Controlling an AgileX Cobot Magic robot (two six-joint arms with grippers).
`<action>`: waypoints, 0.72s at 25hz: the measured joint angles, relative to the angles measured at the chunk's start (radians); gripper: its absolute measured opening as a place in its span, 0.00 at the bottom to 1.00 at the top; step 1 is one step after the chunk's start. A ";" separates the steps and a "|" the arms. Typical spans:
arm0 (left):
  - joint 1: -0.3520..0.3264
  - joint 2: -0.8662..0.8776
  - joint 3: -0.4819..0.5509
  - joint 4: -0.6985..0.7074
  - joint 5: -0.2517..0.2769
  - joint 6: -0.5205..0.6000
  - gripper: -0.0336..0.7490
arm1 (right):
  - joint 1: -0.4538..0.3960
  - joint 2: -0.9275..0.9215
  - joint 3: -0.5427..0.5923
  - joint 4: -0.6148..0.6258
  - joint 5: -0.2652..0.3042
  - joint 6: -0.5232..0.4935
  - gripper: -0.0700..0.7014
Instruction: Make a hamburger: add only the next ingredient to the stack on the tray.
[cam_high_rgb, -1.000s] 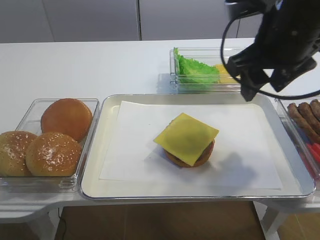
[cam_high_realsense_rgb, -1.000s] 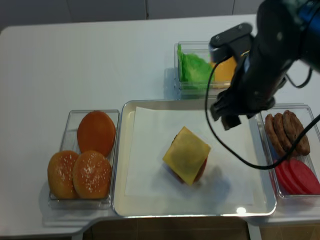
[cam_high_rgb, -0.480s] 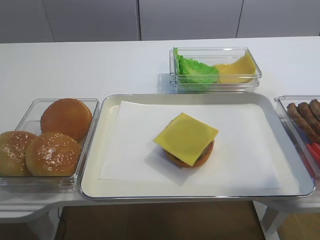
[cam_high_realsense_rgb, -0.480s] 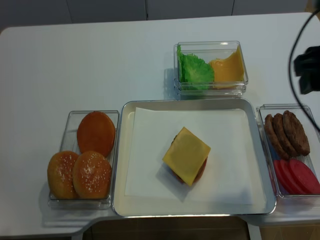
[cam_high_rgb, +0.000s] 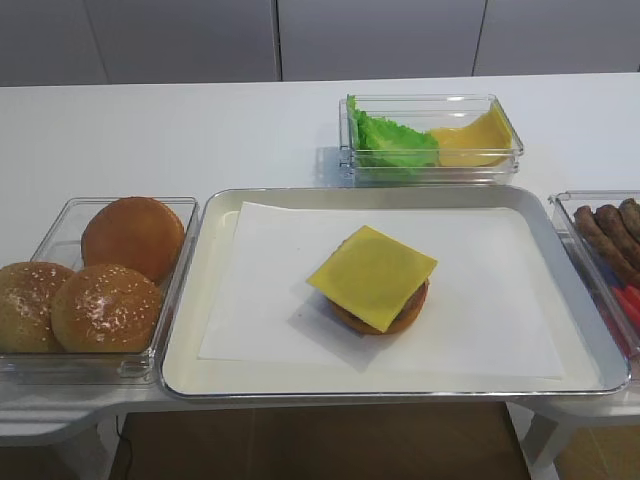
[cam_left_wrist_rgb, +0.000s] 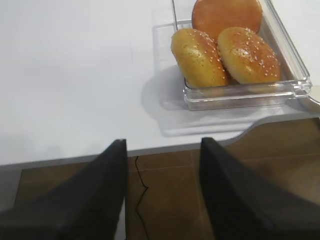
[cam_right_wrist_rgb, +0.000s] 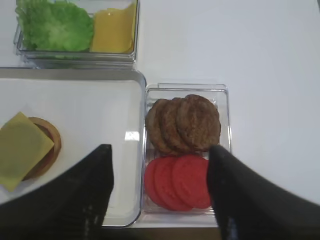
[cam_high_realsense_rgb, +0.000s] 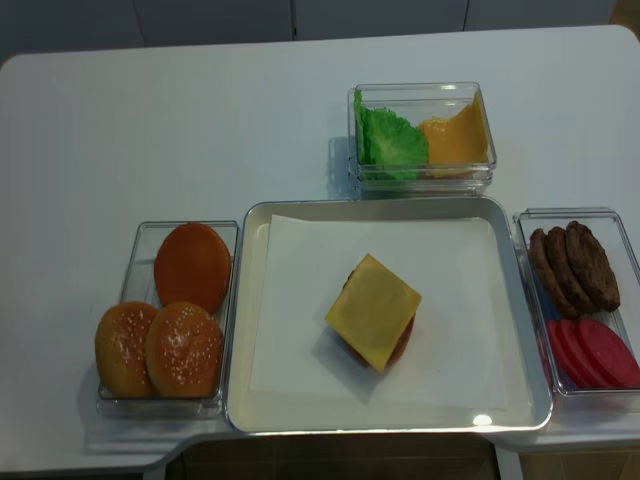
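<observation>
A square yellow cheese slice lies flat on the stack of patty and bun half. Its corners hang past the patty. The stack sits in the middle of the paper-lined silver tray. My right gripper is open and empty. It hangs above the bin of patties and tomato slices, right of the tray. My left gripper is open and empty over the table's front edge, left of the bun bin. Neither gripper shows in the high views.
A clear bin behind the tray holds lettuce and more cheese. The bin on the left holds three buns. The bin on the right holds brown patties and red tomato slices.
The right arm has pulled away to the right and left both high views. The cheese slice has stayed on the stack.
</observation>
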 joint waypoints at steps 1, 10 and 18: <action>0.000 0.000 0.000 0.000 0.000 0.000 0.49 | 0.000 -0.022 0.000 0.000 0.002 -0.002 0.67; 0.000 0.000 0.000 0.000 0.000 0.000 0.49 | 0.000 -0.198 0.072 0.002 0.006 -0.002 0.67; 0.000 0.000 0.000 0.000 0.000 0.000 0.49 | 0.000 -0.453 0.355 0.004 0.010 -0.002 0.67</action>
